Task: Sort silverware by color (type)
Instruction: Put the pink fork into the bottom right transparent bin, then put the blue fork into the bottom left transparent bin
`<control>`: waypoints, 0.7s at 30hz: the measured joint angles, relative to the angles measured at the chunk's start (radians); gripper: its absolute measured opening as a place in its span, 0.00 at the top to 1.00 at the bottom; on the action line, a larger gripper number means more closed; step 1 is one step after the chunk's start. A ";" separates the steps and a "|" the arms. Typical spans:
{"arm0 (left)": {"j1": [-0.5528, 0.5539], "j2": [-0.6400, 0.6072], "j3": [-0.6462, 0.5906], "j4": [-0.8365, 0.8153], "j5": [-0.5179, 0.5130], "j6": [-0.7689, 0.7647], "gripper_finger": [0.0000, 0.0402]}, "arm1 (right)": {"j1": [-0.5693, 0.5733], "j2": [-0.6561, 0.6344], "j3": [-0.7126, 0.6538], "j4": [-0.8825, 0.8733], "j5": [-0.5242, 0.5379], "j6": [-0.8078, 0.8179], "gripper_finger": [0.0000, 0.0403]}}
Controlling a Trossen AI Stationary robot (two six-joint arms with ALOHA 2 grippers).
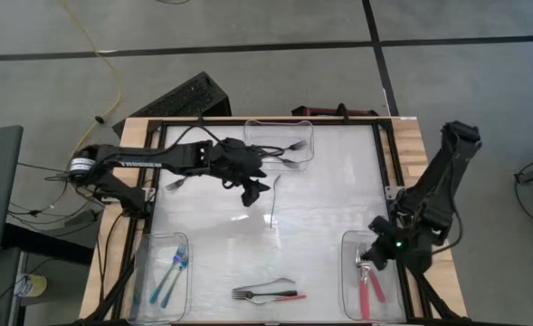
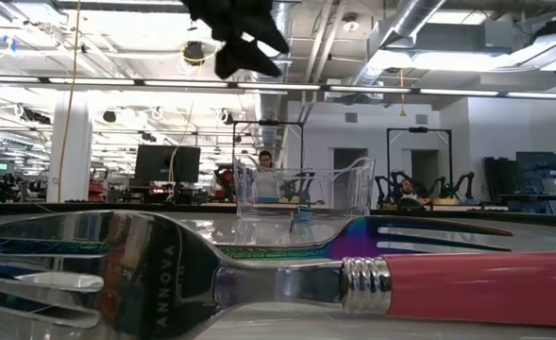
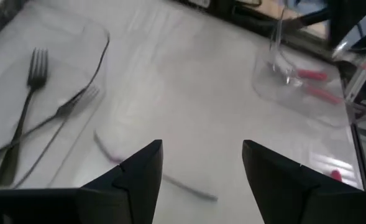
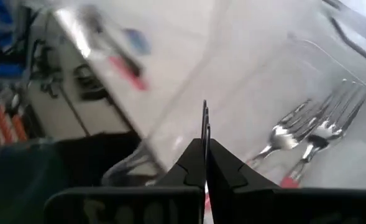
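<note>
Dark fork [image 1: 273, 206] beside left fingers [image 3: 146, 168] (open)

One marking was read with confidence: "ANNOVA", stamped in raised letters on the silver neck of the red-handled fork [image 2: 287, 283] lying across the foreground of the low view, lower centre of the frame. White lettering was noted on the left arm [image 1: 148, 157] in the high view, left of centre, but was too small to be read.

Forks [image 1: 286, 150] in the far bin [image 1: 279, 132]; others [image 1: 266, 293] on the near table [image 1: 320, 195].
</note>
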 joint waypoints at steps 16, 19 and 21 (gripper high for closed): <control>0.009 0.034 0.001 0.027 0.068 -0.052 0.49 | 0.014 -0.008 -0.086 -0.019 -0.146 0.082 0.76; 0.007 0.034 0.001 0.011 0.068 -0.057 0.49 | 0.014 -0.036 -0.086 -0.036 -0.161 0.090 0.69; 0.005 0.034 0.001 -0.009 0.068 -0.061 0.49 | 0.014 -0.067 -0.086 -0.035 -0.161 0.092 0.64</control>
